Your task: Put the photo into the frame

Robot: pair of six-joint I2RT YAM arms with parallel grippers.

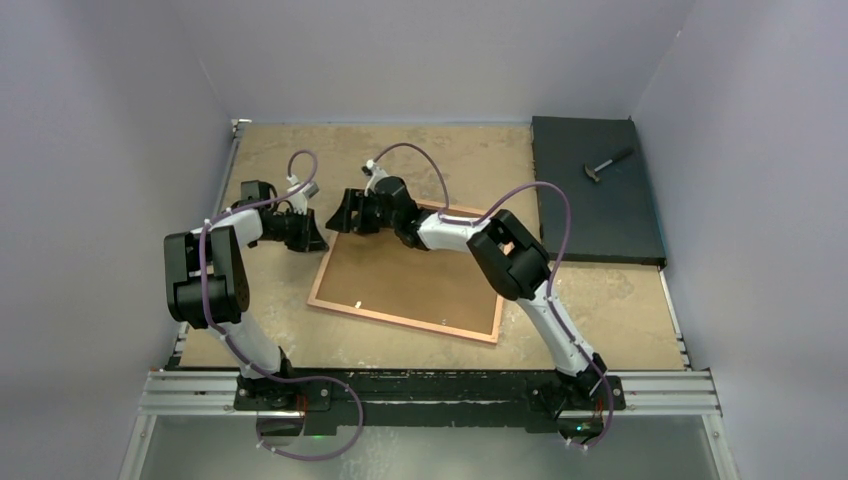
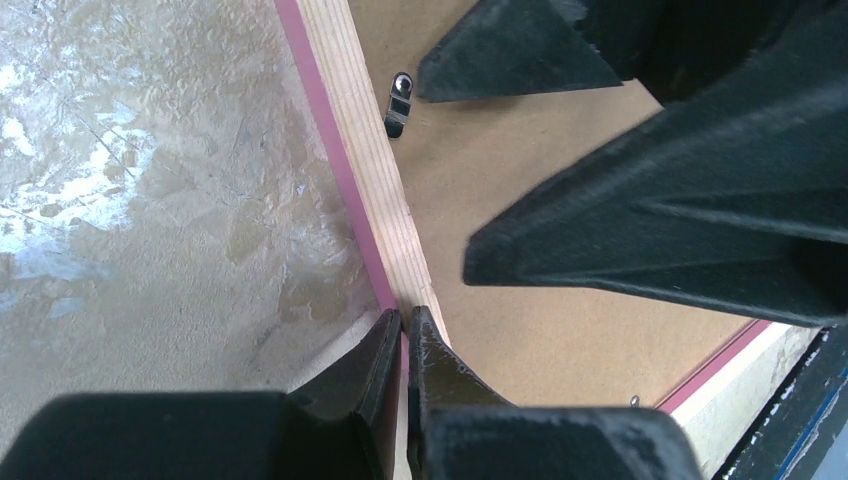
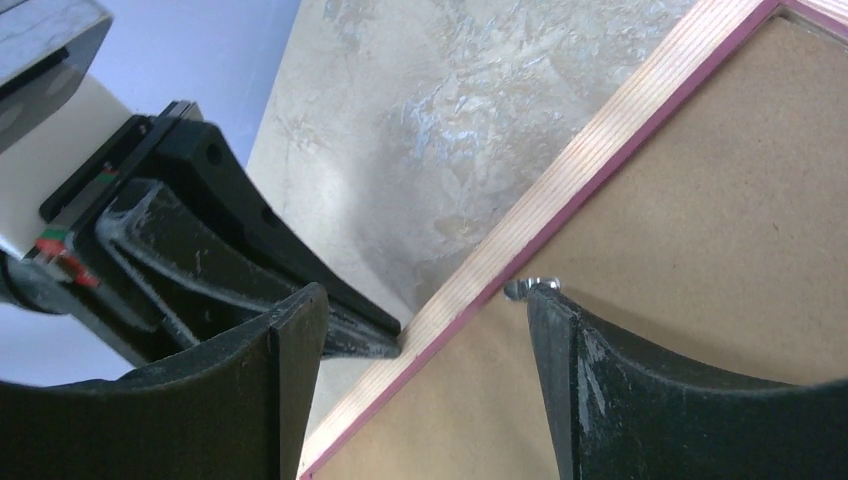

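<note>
The frame (image 1: 400,322) lies back up on the table, pale wood rim with a pink edge, and a plain brown backing board (image 1: 410,275) fills it. The photo is hidden. My left gripper (image 1: 318,240) is shut, its tips (image 2: 403,318) against the outer edge of the frame's left rim (image 2: 360,150). My right gripper (image 1: 340,222) is open and straddles the same rim (image 3: 600,150) near the far left corner. In the right wrist view the gripper (image 3: 422,295) has one fingertip (image 3: 545,310) touching a small metal clip (image 3: 522,288) on the board. The clip also shows in the left wrist view (image 2: 398,105).
A black mat (image 1: 595,190) lies at the back right with a small hammer (image 1: 607,163) on it. Grey walls close the table on three sides. Further metal clips sit along the frame's near rim (image 1: 357,303).
</note>
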